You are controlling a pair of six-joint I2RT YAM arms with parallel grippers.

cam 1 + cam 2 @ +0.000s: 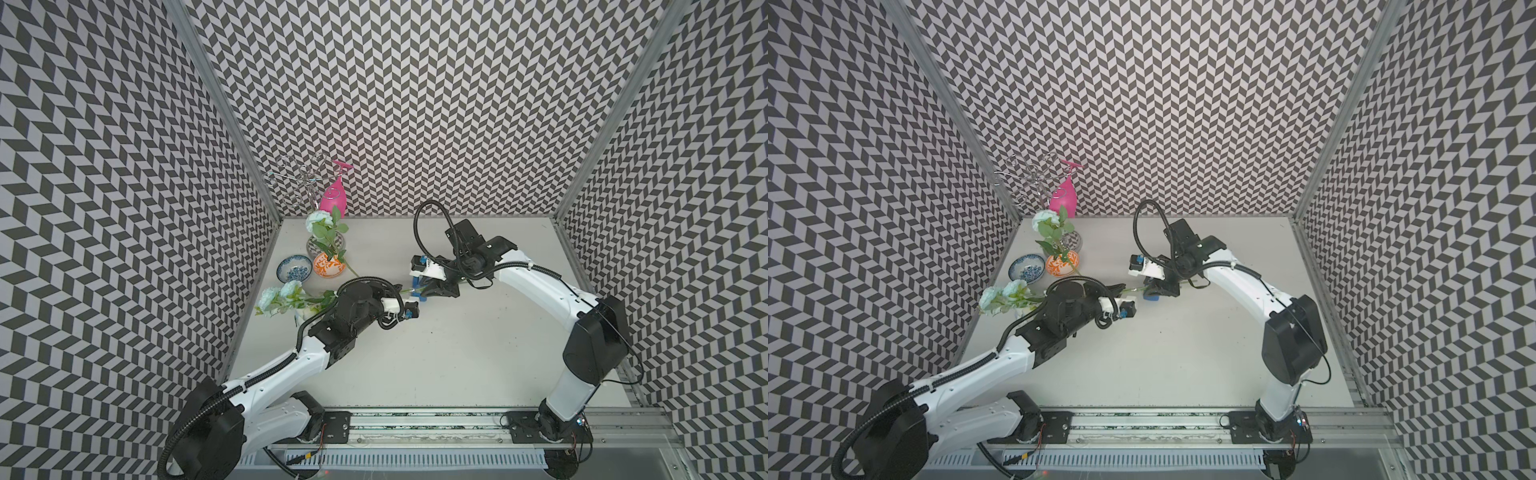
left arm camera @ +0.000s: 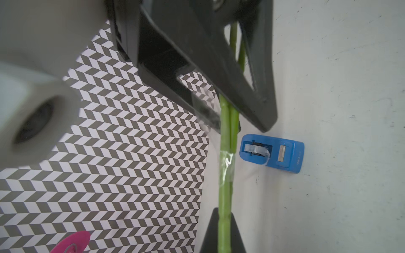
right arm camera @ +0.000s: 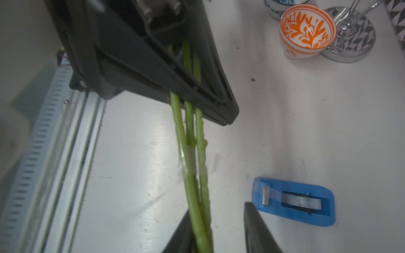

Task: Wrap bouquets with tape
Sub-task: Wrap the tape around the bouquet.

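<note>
View of the wrap step, with 1 bouquet (image 1: 277, 296) in hand. Your left gripper (image 3: 219, 114) has its jaws clamped tight on the 3 green stems (image 3: 190, 135), with the blooms fanning toward 9 o'clock of it in both top views. At 3 o'clock of it, your right gripper (image 3: 217, 227) has its jaws parted around the stem ends. The stems lie against 1 jaw and a clear gap shows to the other, so nothing is gripped there yet.

A band of clear tape (image 2: 226, 163) already crosses the stems between the 2 grippers. It looks wrinkled, with a loose flap, so the wrap appears begun but not pressed home. The blue tape dispenser (image 2: 272, 153) lies flat near the centre of the tabletop (image 1: 478, 353), just beside the stems and apart from both grippers.

The only writing is raised lettering on the dispenser's end, which seems to read "deli".
</note>
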